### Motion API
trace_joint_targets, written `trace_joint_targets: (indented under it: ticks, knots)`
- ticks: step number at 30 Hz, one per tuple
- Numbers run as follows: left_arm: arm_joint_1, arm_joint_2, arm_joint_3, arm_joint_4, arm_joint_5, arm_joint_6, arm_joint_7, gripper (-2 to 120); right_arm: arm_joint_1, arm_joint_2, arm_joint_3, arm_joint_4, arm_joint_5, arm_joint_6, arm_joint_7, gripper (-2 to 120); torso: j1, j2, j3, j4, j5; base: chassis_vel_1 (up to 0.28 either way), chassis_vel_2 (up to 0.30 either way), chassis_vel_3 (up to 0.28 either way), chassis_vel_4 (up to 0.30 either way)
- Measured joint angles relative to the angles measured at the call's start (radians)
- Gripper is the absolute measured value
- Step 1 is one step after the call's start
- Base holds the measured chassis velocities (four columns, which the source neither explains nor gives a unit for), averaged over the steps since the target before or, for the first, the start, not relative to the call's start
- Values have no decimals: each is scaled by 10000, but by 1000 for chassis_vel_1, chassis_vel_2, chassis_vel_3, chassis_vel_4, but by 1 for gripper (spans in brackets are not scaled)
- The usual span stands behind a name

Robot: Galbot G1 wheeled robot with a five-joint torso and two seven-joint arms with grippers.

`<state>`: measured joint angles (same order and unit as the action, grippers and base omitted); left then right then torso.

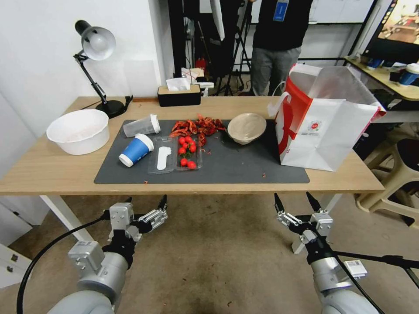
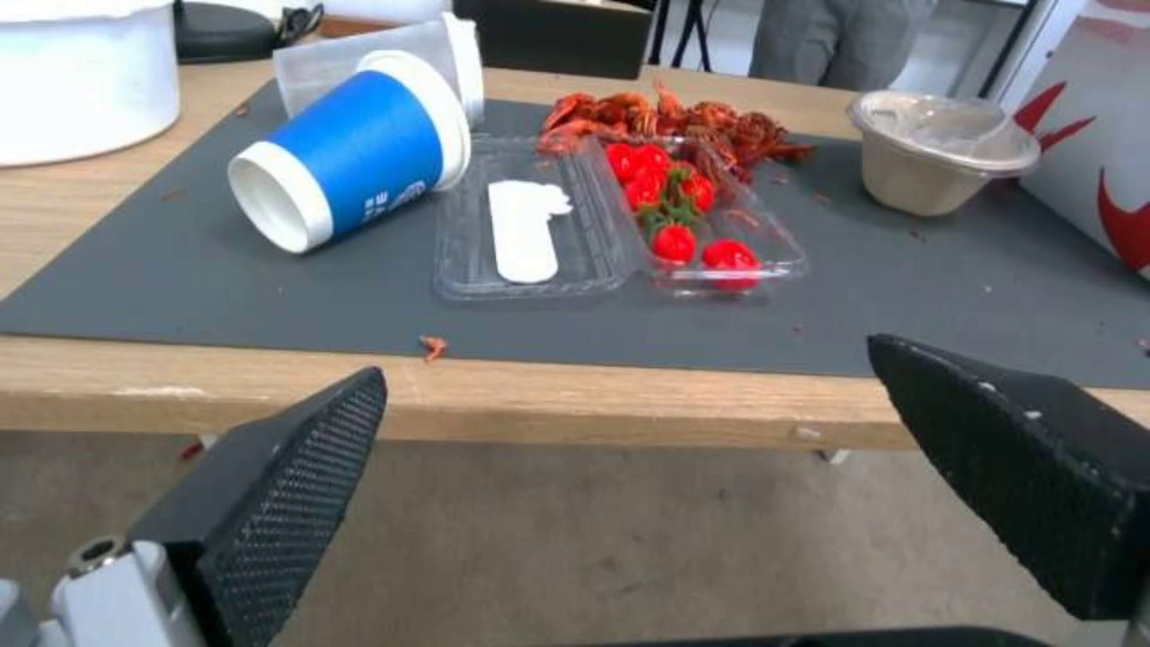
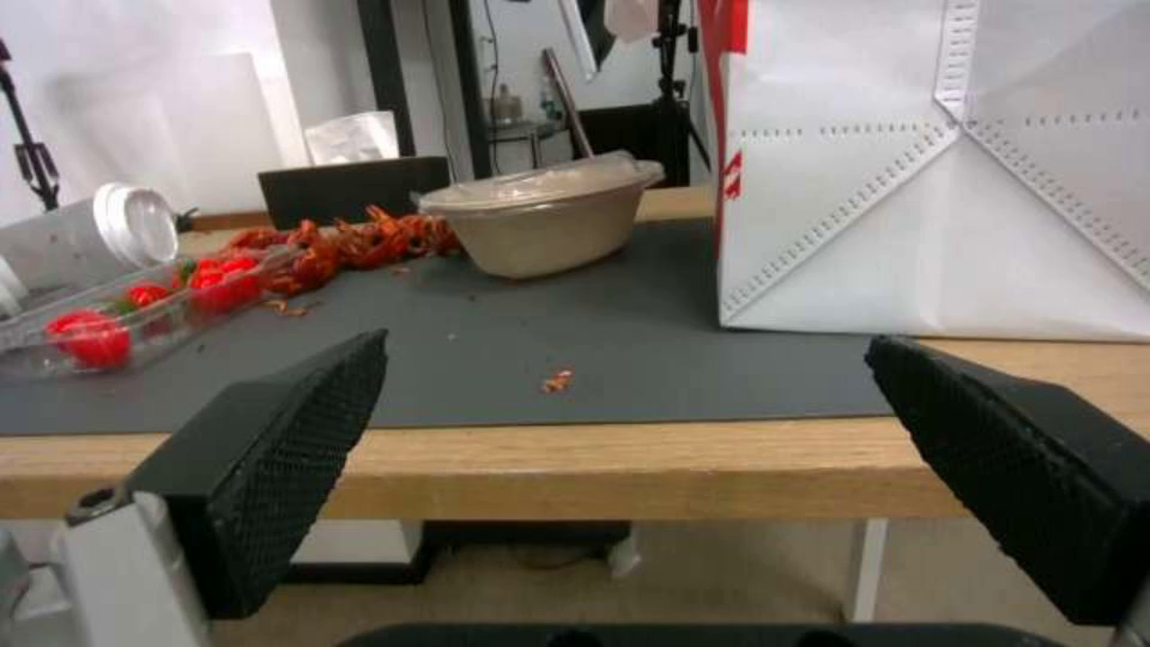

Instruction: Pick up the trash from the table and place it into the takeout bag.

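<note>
The blue paper cup with white lid (image 1: 136, 150) lies toppled on the dark grey mat (image 1: 244, 168), left of centre, lid end far-right. The left gripper (image 1: 146, 208) is judged nearer, fingers apart below the table edge; the right gripper (image 1: 297, 204) is likewise spread.

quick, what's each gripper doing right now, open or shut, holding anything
Left gripper: open, holding nothing, below the table edge.
Right gripper: open, holding nothing, below the table edge.

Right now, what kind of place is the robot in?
Probably a lab or studio staged as a messy meal table: tripods stand behind it, and crayfish shells, a tipped blue cup and a takeout bag sit on it.
</note>
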<state>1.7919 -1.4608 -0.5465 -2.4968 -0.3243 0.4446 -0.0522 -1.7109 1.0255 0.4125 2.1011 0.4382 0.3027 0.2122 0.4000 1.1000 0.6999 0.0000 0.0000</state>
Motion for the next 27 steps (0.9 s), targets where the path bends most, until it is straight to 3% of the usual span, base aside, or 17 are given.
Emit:
trace_joint_targets:
  ticks: [8,17,21,27]
  knots:
    - [-8,12,-23,41,2,-14,-18,100,372,-26,-165,-58,-41,-307,99,100,0,-1,0,-1,0,0,0,0,0]
    - [-48,73,64,91,39,-40,-32,100,2919,71,-1169,437,2364,-1829,679,100,1,-1,2,2,1,0,0,0,0]
    - [-63,137,112,94,43,-40,-30,100,3696,137,-1340,444,3921,-2311,978,100,0,-1,2,0,-1,0,0,0,0]
    - [-55,161,103,97,43,-41,-29,100,4184,186,-1468,444,5046,-2641,1307,100,0,-1,2,0,2,0,0,0,0]
